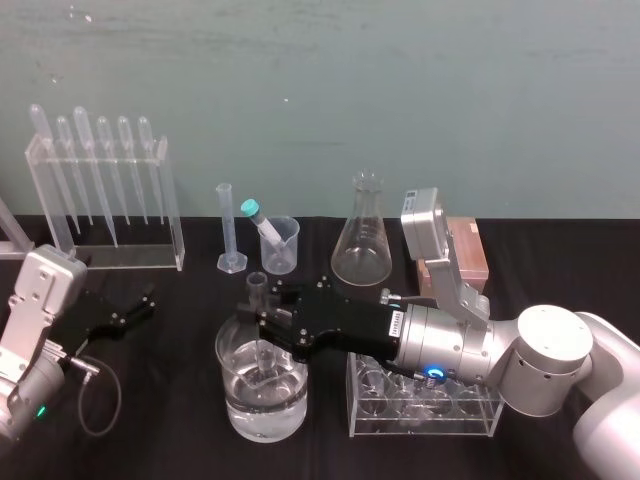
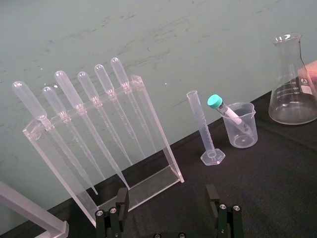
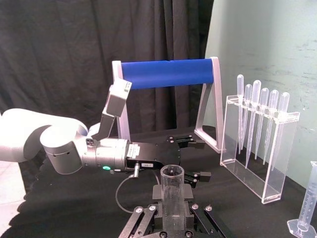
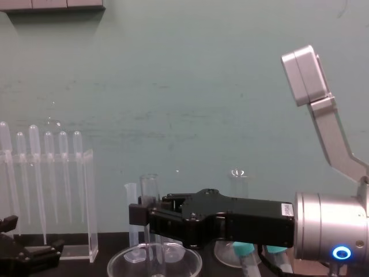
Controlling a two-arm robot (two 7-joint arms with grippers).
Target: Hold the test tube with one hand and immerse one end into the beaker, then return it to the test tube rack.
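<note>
The right gripper (image 1: 258, 325) sits right over the beaker (image 1: 236, 405) with its jaws clamped tight on the test tube (image 1: 256, 288), gripping it a bit below the open mouth. The tube stands upright, with its top poking up above the jaws and the rest dropping straight down into the beaker under them. From the head view the rounded end looks to be in the beaker's water, though how deep is hard to call. The chest view shows the same thing side-on: tube (image 4: 151, 190) vertical, beaker rim (image 4: 115, 259) just below the jaws. From the right wrist, the tube (image 3: 172, 191) sits dead centre between the jaws, mouth facing the camera.

The clear test tube rack (image 1: 425, 420) is back along the arm from the jaws, underneath the right wrist. It's just beside the beaker on the black worktop (image 1: 170, 440). Out past the jaws toward the wall there's a graduated cylinder (image 1: 227, 225), a small cup (image 1: 283, 245) with a teal-capped tube (image 1: 258, 220) leaning in it, and a conical flask (image 1: 362, 235).

The left gripper (image 1: 133, 311) is idle, low over the worktop and well off to the left of the beaker. Its jaws are spread wide with nothing between them. The pipette rack (image 2: 99, 129) stands out in front of those jaws.
</note>
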